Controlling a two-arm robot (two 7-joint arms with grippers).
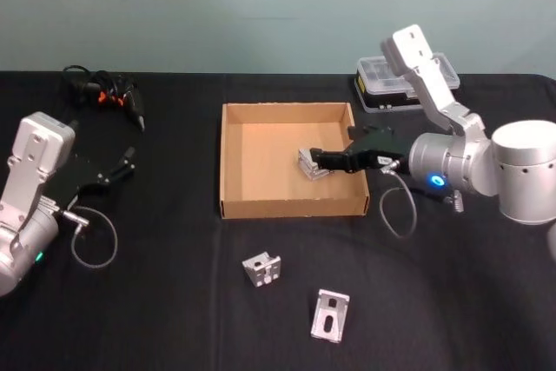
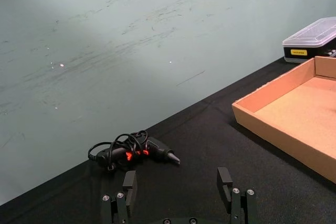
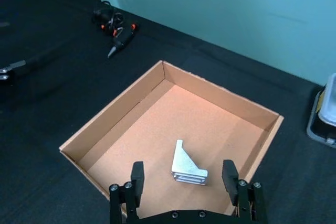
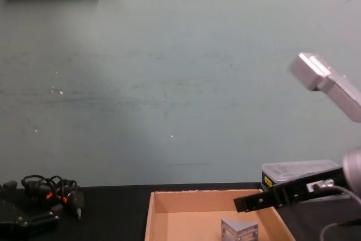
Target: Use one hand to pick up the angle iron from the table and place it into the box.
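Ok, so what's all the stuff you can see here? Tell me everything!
box: 1, tan cardboard, middle of the table
angle iron: 1, silver, inside the box near its right wall
loose angle irons: 2, silver, on the table in front of the box
plastic case: 1, clear lid and black base, back right
cable bundle: 1, black with orange marks, back left
table: 1, black
wall: 1, pale green, behind the table
left gripper: 1, black, open, parked at the left
right gripper: 1, black, open, over the angle iron in the box
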